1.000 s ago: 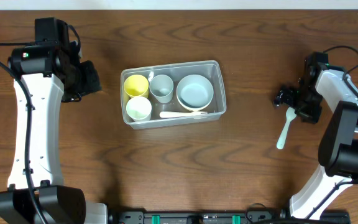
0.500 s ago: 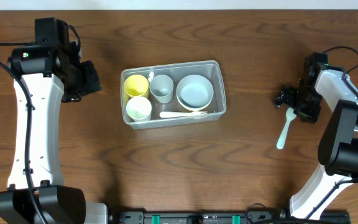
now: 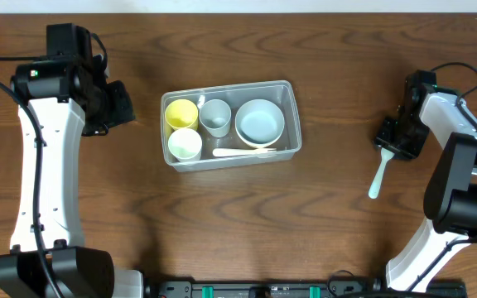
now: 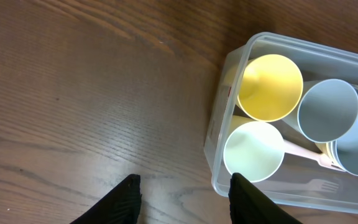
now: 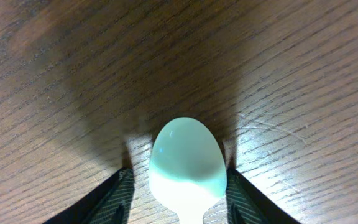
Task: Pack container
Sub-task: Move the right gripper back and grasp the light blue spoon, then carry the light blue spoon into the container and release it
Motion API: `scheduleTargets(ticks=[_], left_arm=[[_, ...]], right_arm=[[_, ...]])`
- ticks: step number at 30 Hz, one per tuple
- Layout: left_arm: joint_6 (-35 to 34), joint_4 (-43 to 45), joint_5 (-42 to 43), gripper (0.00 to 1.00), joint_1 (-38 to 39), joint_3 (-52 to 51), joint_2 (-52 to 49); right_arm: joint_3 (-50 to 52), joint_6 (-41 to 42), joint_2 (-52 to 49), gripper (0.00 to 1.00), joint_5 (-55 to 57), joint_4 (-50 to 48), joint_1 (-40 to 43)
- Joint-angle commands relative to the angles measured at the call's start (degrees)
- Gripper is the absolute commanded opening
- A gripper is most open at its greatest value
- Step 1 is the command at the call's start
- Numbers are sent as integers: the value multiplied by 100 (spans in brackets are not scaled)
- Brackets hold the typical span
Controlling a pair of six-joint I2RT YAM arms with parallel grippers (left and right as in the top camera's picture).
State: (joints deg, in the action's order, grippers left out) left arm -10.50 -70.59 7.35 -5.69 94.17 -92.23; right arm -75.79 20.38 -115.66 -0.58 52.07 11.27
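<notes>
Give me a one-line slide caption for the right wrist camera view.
Right gripper straddling the bowl of a pale mint spoon lying on the wooden table, one finger on either side.

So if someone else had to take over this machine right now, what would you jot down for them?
Left gripper: open, empty, above the table just left of the container.
Right gripper: open, fingers either side of the pale spoon, which lies on the table to the right of the container; not gripped yet.
Done: yellow cup, whitish cup, grey cup, light blue bowl and a pale utensil sit inside the container.
Left: probably close on the spoon, carry it over and put it in.
</notes>
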Motion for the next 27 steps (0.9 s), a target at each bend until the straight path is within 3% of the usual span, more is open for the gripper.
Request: scheduleTargets(ticks=[1, 9, 12, 14, 22, 27], left_arm=[[31, -33, 15, 47, 2, -22, -26], [31, -33, 15, 47, 2, -22, -26], [31, -33, 15, 47, 2, -22, -26], [31, -33, 15, 47, 2, -22, -26], [31, -33, 15, 47, 2, -22, -26], [31, -31, 13, 47, 2, -22, -26]], right_arm=[[17, 15, -212, 45, -28, -7, 13], [17, 15, -212, 31, -28, -7, 13], [15, 15, -212, 20, -28, -24, 13], [13, 13, -208, 2, -31, -28, 11], [-275, -686, 669, 1, -431, -125, -212], [-758, -2044, 1849, 1, -1174, -404, -785]])
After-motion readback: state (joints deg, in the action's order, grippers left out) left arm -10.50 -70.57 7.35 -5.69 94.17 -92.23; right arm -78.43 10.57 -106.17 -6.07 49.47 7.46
